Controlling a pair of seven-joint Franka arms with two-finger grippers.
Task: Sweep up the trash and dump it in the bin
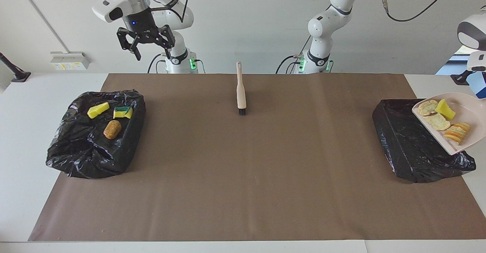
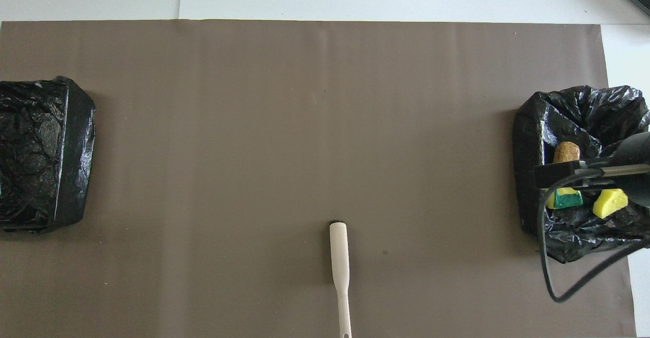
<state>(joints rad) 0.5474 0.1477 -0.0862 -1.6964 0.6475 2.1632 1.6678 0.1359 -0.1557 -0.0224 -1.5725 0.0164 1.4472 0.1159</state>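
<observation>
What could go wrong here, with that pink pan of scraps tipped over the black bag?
The pink dustpan, held up by the left arm at the picture's edge, tilts toward the black bin. Its lower lip sits close to the bin's outer edge, so the yellow sponge scrap and bread-like chunks might slide out past the bin onto the table. Light scraps could also bounce off the crinkled bag. The right gripper waits open, high above.
</observation>
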